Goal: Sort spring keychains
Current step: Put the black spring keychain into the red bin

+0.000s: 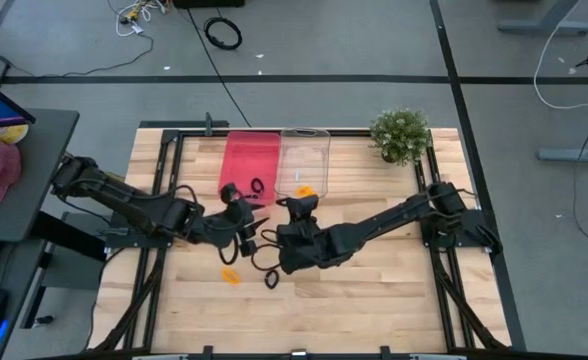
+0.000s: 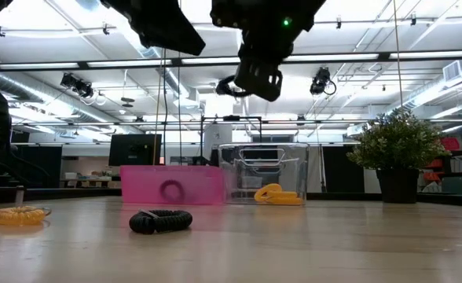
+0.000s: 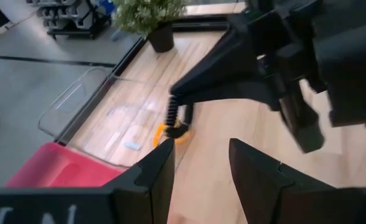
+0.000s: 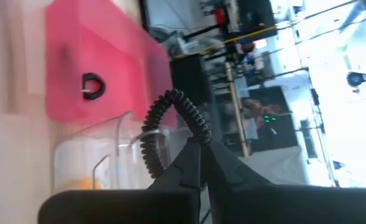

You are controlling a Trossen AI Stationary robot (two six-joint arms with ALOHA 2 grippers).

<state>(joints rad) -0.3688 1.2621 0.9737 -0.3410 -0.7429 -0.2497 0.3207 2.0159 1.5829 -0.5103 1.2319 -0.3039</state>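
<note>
My right gripper is raised over the near edge of the clear bin, shut on a black spring keychain. My left gripper is open beside it, near the pink bin, and touches nothing. One black keychain lies in the pink bin. One orange keychain lies in the clear bin. On the table lie a black keychain and an orange one; the high view shows them as black and orange. My right gripper pinches the black keychain between its two shut fingertips, at one spot on the coil. The rest of the loop juts out past the fingertips. The keychain is lifted clear of table and bins.
A potted plant stands at the far right of the table, right of the clear bin. Both bins sit side by side at the far edge. The two grippers are close together at mid-table. The wood in front of them is bare apart from the two loose keychains.
</note>
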